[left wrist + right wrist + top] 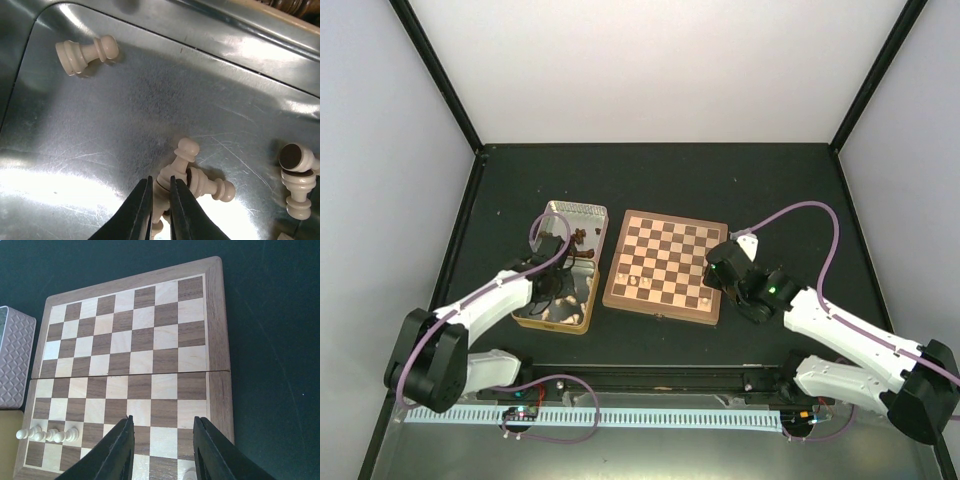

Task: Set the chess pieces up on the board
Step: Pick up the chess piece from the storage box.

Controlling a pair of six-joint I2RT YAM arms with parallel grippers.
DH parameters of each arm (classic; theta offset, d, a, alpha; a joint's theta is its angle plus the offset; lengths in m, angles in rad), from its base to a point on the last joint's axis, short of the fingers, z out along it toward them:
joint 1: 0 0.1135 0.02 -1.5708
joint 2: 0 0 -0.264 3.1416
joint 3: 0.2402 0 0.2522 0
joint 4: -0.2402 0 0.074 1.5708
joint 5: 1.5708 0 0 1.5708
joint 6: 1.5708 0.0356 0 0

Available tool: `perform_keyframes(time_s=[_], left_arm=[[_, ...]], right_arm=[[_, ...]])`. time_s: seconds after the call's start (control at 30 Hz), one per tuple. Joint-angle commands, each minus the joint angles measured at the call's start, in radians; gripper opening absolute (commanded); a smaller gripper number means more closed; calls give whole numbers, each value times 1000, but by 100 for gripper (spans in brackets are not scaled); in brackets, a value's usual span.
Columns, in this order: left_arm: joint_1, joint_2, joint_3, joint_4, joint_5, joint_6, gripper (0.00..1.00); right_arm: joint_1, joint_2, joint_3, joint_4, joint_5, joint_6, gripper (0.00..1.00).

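On the worktop (740,190) we find the board (665,268) at the centre. The two tin halves (565,268) lie just beside its left edge, one behind the other. A short row of chess pieces (47,434) stands on the board's near left squares. More pieces lie in both halves. In the near half a single piece (85,51) lies apart from a cluster (200,180) at the left fingers (140,210). The right fingers (117,452) hang over the board's near right corner.
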Motion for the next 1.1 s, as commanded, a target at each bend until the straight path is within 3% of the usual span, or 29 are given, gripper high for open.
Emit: perform_keyframes(time_s=[0.0,0.5,0.93,1.07], left_arm=[[9,40,10,14,-5,12,13],[11,127,-9,32,62,30,20],[20,188,19,39,83,49,20],[23,193,26,41,87,57,10]], right_arm=[[-4,2,0,17,11,-8,35],[-3,16,5,25,6,-13,35],[-5,16,8,27,6,-16,35],[-4,13,7,27,5,-17,35]])
